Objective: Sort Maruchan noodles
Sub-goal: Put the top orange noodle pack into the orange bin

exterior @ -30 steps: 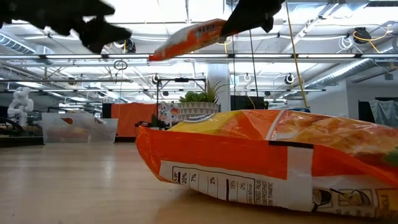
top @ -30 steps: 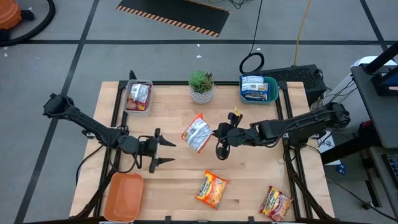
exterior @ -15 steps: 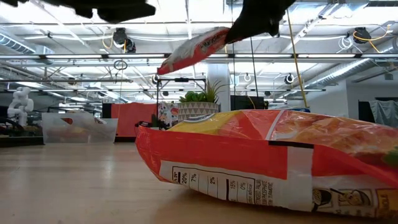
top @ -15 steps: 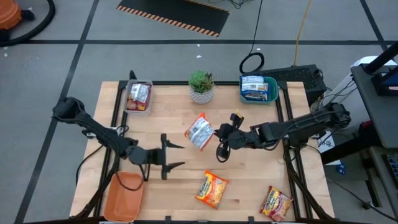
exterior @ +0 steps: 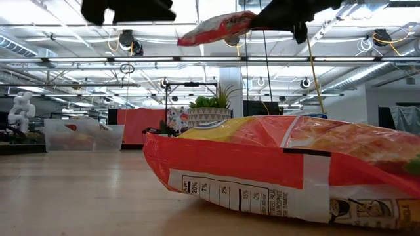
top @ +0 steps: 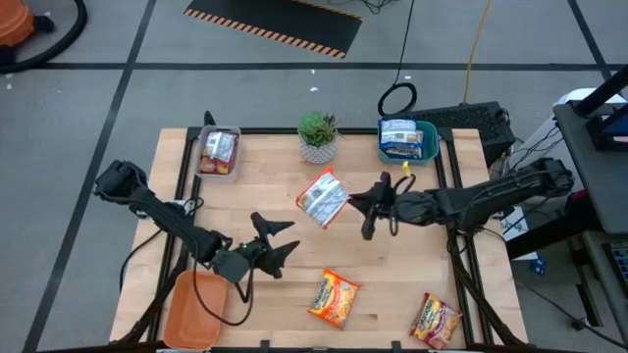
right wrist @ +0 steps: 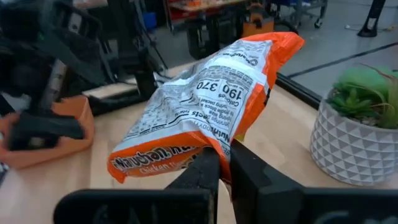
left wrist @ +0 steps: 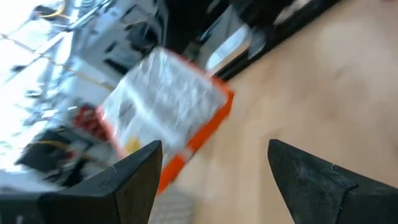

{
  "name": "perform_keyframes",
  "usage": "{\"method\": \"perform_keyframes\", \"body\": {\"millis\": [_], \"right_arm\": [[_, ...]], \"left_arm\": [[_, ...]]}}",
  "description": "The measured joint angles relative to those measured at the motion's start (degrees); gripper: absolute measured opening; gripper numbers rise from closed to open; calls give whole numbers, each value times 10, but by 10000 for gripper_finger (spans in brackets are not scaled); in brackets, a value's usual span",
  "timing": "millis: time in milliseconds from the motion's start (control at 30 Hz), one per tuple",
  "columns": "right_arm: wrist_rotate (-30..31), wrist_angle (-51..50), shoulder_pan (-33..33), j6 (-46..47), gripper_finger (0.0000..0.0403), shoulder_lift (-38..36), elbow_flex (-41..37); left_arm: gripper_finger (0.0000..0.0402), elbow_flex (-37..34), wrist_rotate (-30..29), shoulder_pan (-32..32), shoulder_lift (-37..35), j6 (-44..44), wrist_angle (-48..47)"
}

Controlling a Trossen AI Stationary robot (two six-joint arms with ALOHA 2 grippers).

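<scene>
One red-silver Maruchan packet (top: pixel 323 199) hung in the air above the table's middle, tilted, pinched by one edge, its silver printed back showing in the right wrist view. Two orange-yellow packets lay flat on the near part of the table: one (top: pixel 335 297) near the middle, the other (top: pixel 436 319) at the near right corner. A blue-white packet (top: pixel 400 137) sat in the far right tray, and a red-silver packet (top: pixel 220 148) in the far left tray

Packet (top: pixel 323 199) aloft mid-table, plant (top: pixel 317 136) behind, seemingly two packets (top: pixel 335 297) in front
</scene>
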Motion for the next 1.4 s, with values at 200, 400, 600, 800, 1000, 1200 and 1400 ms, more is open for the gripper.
{"method": "perform_keyframes", "body": {"millis": [200, 400, 600, 800, 1000, 1200, 1400], "right_arm": [[-1, 39, 0, 7, 9, -34, -35], [-1, 41, 0, 18, 9, -26, -36], [-2, 54, -1, 16, 9, -14, -36], [-5, 62, -8, 21, 9, 10, -36], [-56, 114, -22, 30, 9, 47, -36], [-108, 162, -31, 31, 9, 79, -36], [-109, 191, -34, 34, 9, 96, -36]], "left_arm": [[312, -1, -69, -1, 34, 57, -5], [357, -1, -135, 8, 82, 169, 45], [371, -1, -176, 22, 125, 311, 155], [372, 3, -179, 37, 143, 346, 179], [372, 23, -177, 45, 144, 354, 180], [372, 30, -176, 46, 144, 368, 176], [372, 30, -176, 48, 144, 367, 175]]}}
